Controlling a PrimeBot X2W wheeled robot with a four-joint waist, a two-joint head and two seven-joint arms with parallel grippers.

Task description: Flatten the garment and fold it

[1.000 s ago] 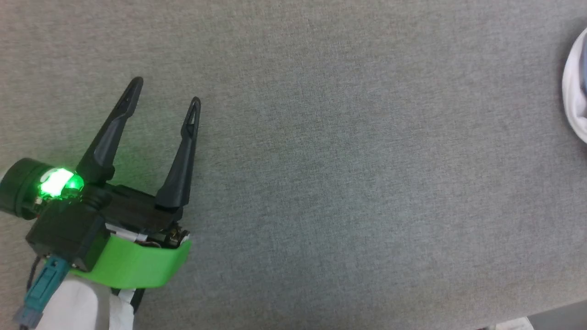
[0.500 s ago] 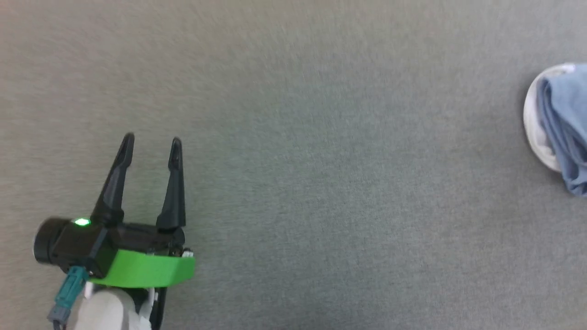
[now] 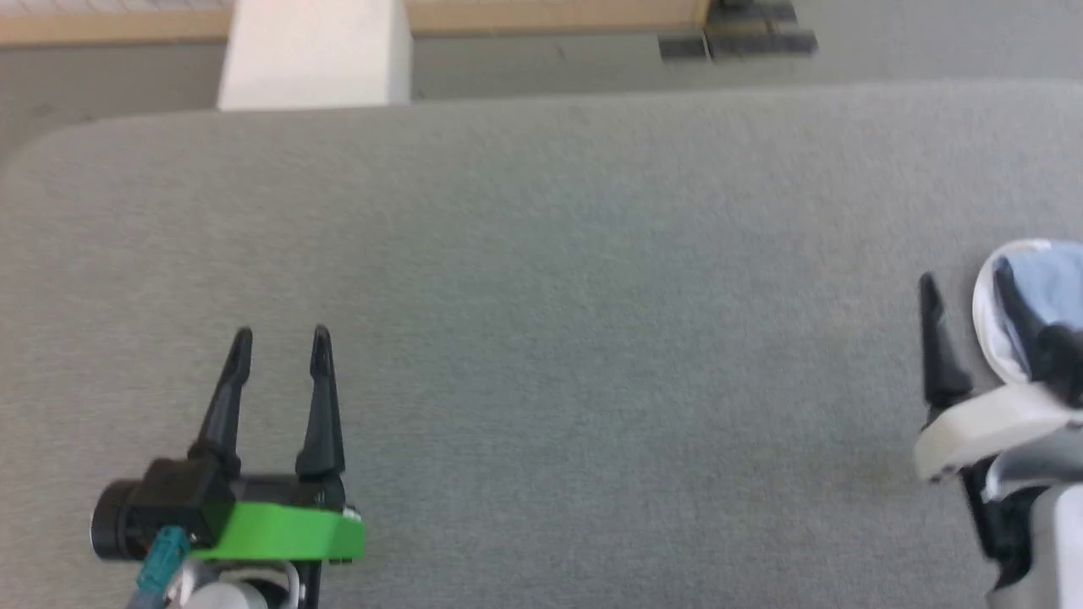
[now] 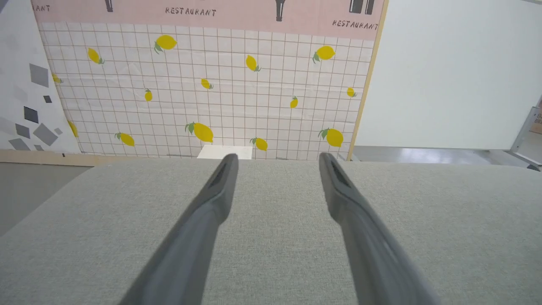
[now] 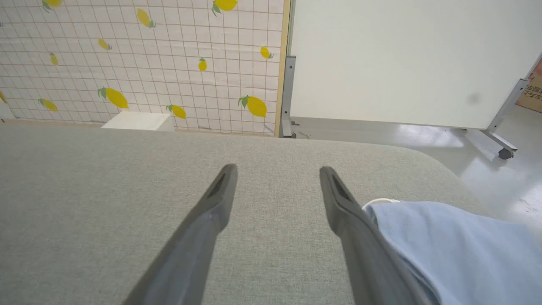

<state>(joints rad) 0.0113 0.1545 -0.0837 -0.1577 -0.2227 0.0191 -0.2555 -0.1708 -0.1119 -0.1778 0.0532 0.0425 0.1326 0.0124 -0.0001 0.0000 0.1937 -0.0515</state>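
Note:
The garment point(image 3: 1045, 283) is a bunched light blue heap in a round white-rimmed container, lying at the right edge of the head view. In the right wrist view the garment point(image 5: 457, 245) spreads out at the lower right. My right gripper point(image 3: 966, 279) stands open just left of the heap, and its outer finger point(image 3: 1019, 317) lies over the container's white rim and the garment. Only grey cloth shows between the fingers of the right gripper point(image 5: 277, 170). My left gripper point(image 3: 281, 337) stands open over bare table at the lower left, far from the garment. The left wrist view shows the left gripper point(image 4: 277, 157) holding nothing.
The table point(image 3: 550, 338) is covered in grey fabric, with a rounded far-left corner point(image 3: 34, 148). Beyond its far edge stand a white block point(image 3: 313, 51), a lemon-patterned wall point(image 4: 211, 84) and a white panel on a wheeled stand point(image 5: 402, 63).
The head view has shifted, so the table's far edge and the room behind now show. My right gripper has come into view beside the garment. Both grippers stay open.

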